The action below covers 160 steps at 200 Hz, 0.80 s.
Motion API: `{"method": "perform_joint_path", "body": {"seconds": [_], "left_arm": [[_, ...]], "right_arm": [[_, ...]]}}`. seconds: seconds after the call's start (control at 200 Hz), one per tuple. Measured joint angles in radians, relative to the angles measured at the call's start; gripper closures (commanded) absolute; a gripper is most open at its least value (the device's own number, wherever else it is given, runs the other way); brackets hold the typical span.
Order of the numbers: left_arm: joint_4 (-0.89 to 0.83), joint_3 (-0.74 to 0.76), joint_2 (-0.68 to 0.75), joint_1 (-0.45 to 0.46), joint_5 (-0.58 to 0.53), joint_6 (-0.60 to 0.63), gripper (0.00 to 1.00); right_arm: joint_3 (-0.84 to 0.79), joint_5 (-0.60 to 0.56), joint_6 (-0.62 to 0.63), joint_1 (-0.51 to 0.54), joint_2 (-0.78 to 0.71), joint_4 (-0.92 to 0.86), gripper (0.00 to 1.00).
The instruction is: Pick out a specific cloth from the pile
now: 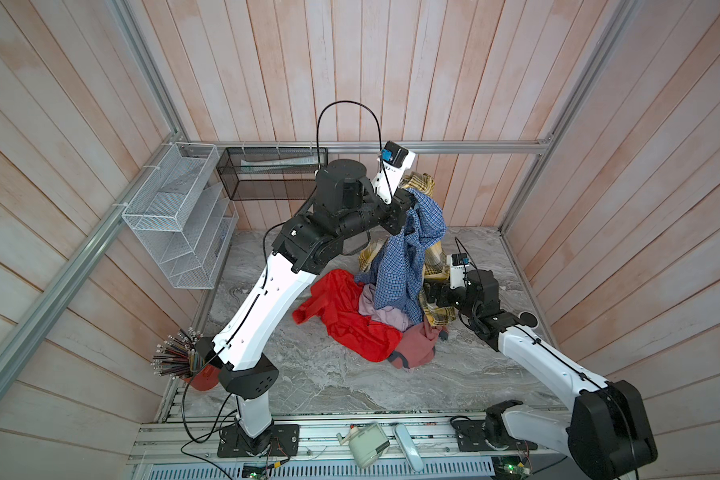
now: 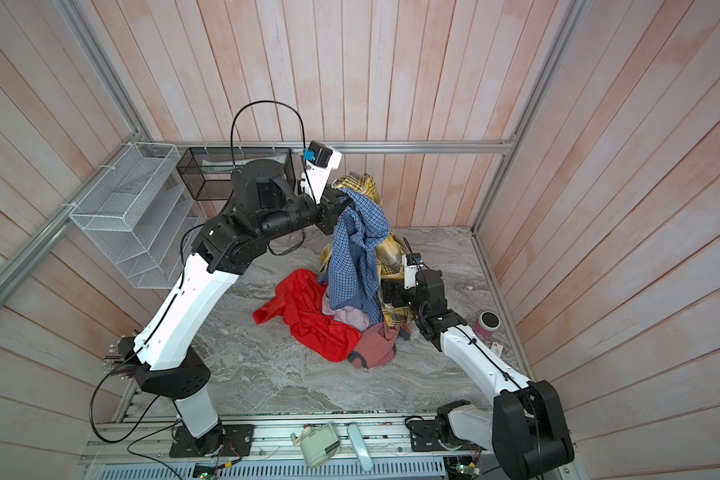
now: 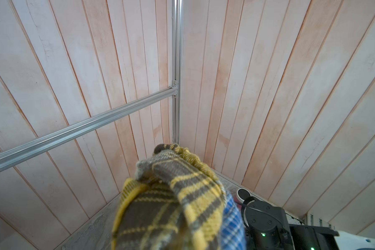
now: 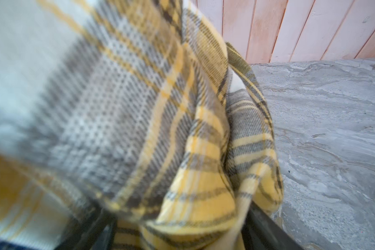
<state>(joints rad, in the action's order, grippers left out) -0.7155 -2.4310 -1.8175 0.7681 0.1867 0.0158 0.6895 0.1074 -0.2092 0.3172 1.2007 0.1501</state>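
Observation:
The cloth, blue with a fine check, hangs from my raised left gripper down onto the pile. That gripper is shut on it, and a fold of yellow-brown plaid cloth is bunched at the same spot. In the left wrist view the plaid and a strip of blue check cover the jaws. My right gripper is low at the pile's right side, open wide, with plaid fabric draped between its fingers.
A red cloth and a dusty pink one lie on the marble table. A white wire rack and a black mesh basket hang on the walls. A pencil cup stands front left, a black-lidded pink cup right.

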Motion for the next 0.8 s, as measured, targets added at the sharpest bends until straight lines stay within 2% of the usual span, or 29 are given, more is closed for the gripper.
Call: {"method": "perform_joint_path", "body": {"seconds": [0.12, 0.25, 0.375, 0.535, 0.62, 0.8], "left_arm": [[0.032, 0.049, 0.008, 0.001, 0.014, 0.000, 0.95], [0.101, 0.191, 0.045, -0.002, 0.023, -0.004, 0.95], [0.185, 0.404, 0.099, -0.021, 0.029, -0.029, 0.96], [0.315, 0.766, 0.214, -0.057, 0.013, -0.084, 0.96], [0.358, 0.927, 0.284, -0.073, -0.006, -0.120, 0.83], [0.402, 1.126, 0.385, -0.093, -0.047, -0.187, 0.77]], "right_arm": [[0.000, 0.004, 0.000, 0.000, 0.000, 0.000, 0.14], [0.000, 0.005, 0.000, 0.000, 0.000, 0.000, 0.14], [0.000, 0.012, 0.000, 0.000, 0.000, 0.000, 0.14], [0.000, 0.019, 0.002, 0.000, -0.007, -0.001, 0.15], [0.000, 0.023, 0.003, 0.000, -0.018, -0.004, 0.15], [0.000, 0.029, 0.004, 0.000, -0.023, -0.018, 0.16]]}}
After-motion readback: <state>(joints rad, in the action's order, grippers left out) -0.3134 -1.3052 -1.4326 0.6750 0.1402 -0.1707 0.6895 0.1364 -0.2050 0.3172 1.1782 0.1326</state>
